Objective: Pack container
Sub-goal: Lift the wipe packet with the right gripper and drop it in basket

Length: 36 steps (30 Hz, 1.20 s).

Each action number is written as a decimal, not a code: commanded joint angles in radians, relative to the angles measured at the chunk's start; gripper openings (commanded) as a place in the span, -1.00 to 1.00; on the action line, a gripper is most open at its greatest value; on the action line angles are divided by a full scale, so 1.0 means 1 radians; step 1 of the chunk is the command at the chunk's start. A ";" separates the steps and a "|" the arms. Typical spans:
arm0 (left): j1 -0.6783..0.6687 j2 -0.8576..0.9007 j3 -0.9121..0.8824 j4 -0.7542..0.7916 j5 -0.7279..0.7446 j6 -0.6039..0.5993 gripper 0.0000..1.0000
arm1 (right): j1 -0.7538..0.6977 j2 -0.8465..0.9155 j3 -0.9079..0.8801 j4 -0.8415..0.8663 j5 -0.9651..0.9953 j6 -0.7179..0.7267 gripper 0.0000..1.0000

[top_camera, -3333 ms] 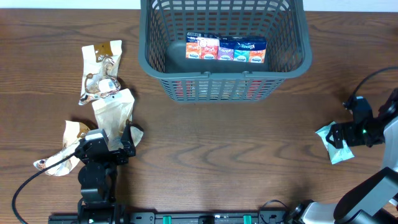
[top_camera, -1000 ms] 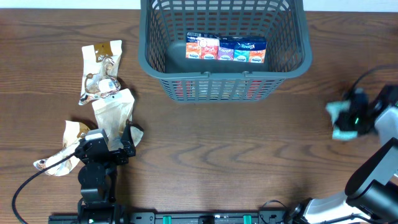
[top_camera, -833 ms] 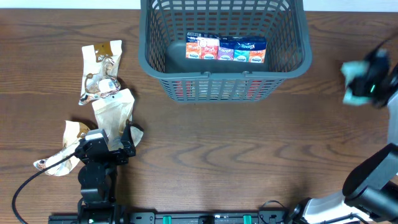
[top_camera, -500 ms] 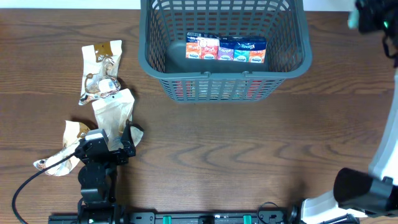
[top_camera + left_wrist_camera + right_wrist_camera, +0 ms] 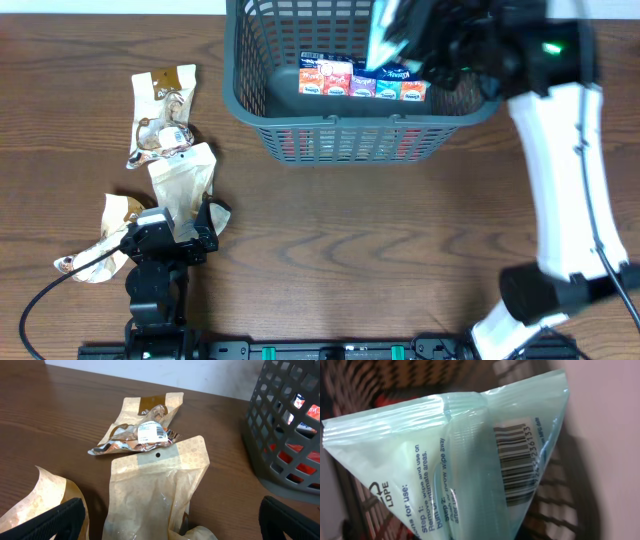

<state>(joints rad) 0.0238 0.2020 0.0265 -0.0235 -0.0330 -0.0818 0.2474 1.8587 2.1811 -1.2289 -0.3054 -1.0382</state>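
Hanging over one container [image 5: 243, 82], one packet [image 5: 470, 460]

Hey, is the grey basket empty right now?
No, the overhead view shows a row of small colourful cartons lying on the floor of the basket.

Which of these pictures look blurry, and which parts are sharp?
Overhead: the wipes packet over the container is smeared, the table crisp. Left wrist: the paper pouches are sharp. Right wrist: packet print is readable, container walls behind are blurred.
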 commanded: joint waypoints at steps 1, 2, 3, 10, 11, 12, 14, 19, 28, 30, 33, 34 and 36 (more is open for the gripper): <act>-0.003 0.000 -0.013 -0.005 -0.005 -0.002 0.97 | 0.023 0.107 -0.002 -0.038 0.021 -0.138 -0.98; -0.003 0.000 -0.013 -0.005 -0.005 -0.002 0.97 | 0.023 0.126 -0.002 -0.044 0.023 -0.138 -0.98; -0.003 0.000 -0.013 -0.005 -0.005 -0.002 0.97 | 0.023 0.159 -0.002 -0.048 0.027 -0.138 -0.97; -0.003 0.000 -0.013 -0.005 -0.005 -0.002 0.97 | 0.019 0.348 -0.002 -0.055 0.028 -0.105 -0.91; -0.003 0.000 -0.013 -0.005 -0.005 -0.002 0.97 | 0.019 0.367 -0.002 -0.055 0.028 -0.090 -0.60; -0.003 0.000 -0.013 -0.005 -0.005 -0.002 0.97 | 0.019 0.380 -0.002 -0.055 0.030 -0.075 -0.37; -0.003 0.000 -0.013 -0.005 -0.005 -0.002 0.97 | 0.019 0.392 -0.002 -0.049 0.031 -0.042 -0.31; -0.003 0.000 -0.012 -0.004 -0.004 -0.005 0.97 | 0.018 0.363 0.029 -0.043 0.029 0.033 0.98; 0.006 0.052 0.253 -0.277 -0.020 -0.062 0.97 | -0.104 0.161 0.306 0.019 0.036 0.327 0.99; 0.028 0.130 0.381 -0.384 -0.020 -0.062 0.97 | -0.178 0.115 0.333 0.046 0.036 0.435 0.98; 0.069 0.288 0.584 -0.520 -0.020 -0.062 0.97 | -0.323 0.058 0.336 0.045 0.034 0.597 0.98; 0.083 0.347 0.655 -0.561 -0.019 -0.062 0.97 | -0.365 0.050 0.336 0.032 0.031 0.640 0.99; 0.112 0.492 0.829 -0.660 -0.019 -0.061 0.97 | -0.459 0.046 0.336 -0.025 0.019 0.708 0.98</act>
<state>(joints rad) 0.1017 0.5438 0.6701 -0.6239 -0.0376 -0.1341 -0.1345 1.8816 2.5301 -1.2037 -0.2714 -0.5327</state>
